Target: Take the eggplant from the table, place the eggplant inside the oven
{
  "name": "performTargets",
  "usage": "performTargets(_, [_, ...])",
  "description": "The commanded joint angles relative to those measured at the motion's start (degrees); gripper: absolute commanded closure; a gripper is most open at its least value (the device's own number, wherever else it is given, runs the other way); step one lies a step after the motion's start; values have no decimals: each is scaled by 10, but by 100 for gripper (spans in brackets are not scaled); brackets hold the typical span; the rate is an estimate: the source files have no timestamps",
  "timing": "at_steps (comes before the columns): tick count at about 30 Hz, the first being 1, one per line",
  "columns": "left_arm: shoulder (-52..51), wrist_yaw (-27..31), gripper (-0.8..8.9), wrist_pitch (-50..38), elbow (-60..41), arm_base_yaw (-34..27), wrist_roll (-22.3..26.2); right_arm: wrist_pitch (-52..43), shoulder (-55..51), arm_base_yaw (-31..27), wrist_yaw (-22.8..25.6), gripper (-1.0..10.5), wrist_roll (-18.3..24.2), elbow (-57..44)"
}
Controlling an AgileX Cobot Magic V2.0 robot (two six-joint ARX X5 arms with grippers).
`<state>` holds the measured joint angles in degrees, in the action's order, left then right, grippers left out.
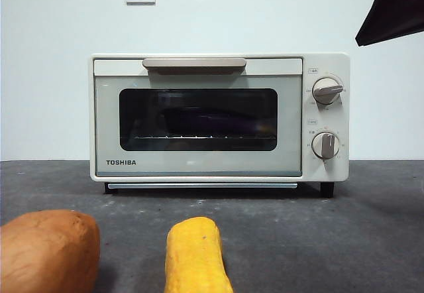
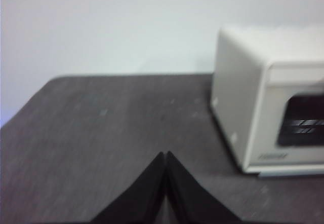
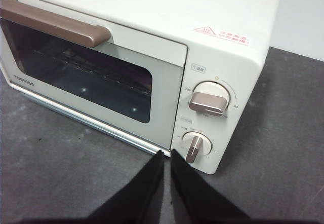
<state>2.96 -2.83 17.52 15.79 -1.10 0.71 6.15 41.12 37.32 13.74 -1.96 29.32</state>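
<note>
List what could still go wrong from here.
1. The right end effector, shut, hangs high up, well clear of the cream-white toaster oven's round knobs. Coming down carelessly could turn one.
2. The yellow corn cob and orange-brown sweet potato lie on the dark grey table before the oven. A low sweep could knock them.
3. The glossy dark purple eggplant shows only dimly behind the closed glass door, so its seating is uncertain.

The oven (image 1: 199, 117) is set on the table (image 1: 371, 227). The eggplant (image 1: 212, 117) is seen inside it. Before it, 2 vegetables are laid: the sweet potato (image 1: 48, 250) left of the corn (image 1: 195, 256).
</note>
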Motion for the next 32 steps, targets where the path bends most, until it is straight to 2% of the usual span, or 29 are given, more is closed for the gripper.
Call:
performTargets(1, [-19, 1, 806, -9, -45, -10, 6, -6, 3, 4, 3, 942, -6, 6])
performTargets(11, [-28, 1, 806, -10, -135, -10, 1, -6, 3, 4, 3, 942, -6, 6])
performTargets(15, [-28, 1, 806, -42, -138, -10, 1, -6, 3, 4, 2, 942, -6, 6])
performTargets(32, [-28, 1, 806, -43, -138, -10, 1, -6, 3, 4, 3, 942, -6, 6])
